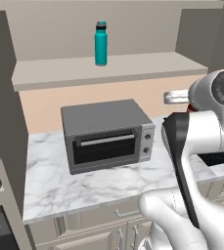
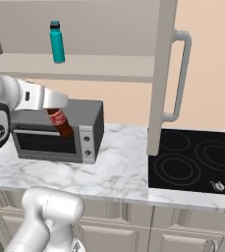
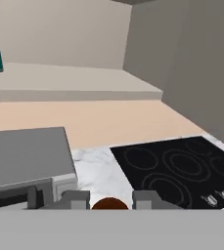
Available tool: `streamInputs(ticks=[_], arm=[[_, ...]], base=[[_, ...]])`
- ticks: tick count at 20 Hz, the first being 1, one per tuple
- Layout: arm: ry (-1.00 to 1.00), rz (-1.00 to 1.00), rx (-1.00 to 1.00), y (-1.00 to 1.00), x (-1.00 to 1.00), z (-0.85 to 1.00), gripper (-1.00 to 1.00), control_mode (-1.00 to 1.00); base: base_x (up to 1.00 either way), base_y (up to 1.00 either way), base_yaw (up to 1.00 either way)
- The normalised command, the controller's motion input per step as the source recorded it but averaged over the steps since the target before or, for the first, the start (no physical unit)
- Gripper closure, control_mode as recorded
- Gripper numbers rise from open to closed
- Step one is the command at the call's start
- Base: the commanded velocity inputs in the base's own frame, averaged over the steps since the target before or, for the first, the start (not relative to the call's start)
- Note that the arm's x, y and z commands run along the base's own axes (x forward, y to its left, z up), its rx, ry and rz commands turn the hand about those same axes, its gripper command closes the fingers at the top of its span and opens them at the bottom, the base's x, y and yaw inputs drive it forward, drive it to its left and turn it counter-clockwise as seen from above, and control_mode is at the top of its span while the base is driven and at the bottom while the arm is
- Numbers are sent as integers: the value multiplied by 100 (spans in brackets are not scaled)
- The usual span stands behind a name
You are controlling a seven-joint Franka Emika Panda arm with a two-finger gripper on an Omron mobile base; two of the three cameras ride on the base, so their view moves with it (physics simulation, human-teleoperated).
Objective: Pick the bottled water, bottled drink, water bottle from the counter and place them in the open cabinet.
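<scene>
My gripper (image 2: 53,109) is shut on the bottled drink (image 2: 60,122), a slim dark brown bottle with a red label. The bottle hangs tilted in the air in front of the toaster oven. In the hand view its dark round top (image 3: 109,203) sits between my fingertips (image 3: 77,199). The water bottle (image 1: 100,44), a teal flask with a dark lid, stands upright on the shelf of the open cabinet (image 1: 143,67), above and beyond my gripper. The flask (image 2: 57,42) is left of centre on that shelf (image 2: 114,66). The bottled water is out of view.
A grey toaster oven (image 1: 106,134) stands on a marble worktop (image 1: 108,183) below the shelf. A black cooktop (image 2: 195,160) lies to its right. The cabinet's open door, with a long handle (image 2: 182,74), rises between them.
</scene>
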Motion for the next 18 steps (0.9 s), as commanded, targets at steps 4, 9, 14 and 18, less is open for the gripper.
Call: streamInputs(ticks=[4,9,14,18], arm=[[-14,-5,1,-1,-39,32,100,-100],[-22,-2,0,0,-17,37,100,-100],[-17,-2,0,0,1,45,100,-100],[-4,-4,1,0,15,47,100,-100]], base=[[0,0,0],[0,0,0],[0,0,0],[0,0,0]])
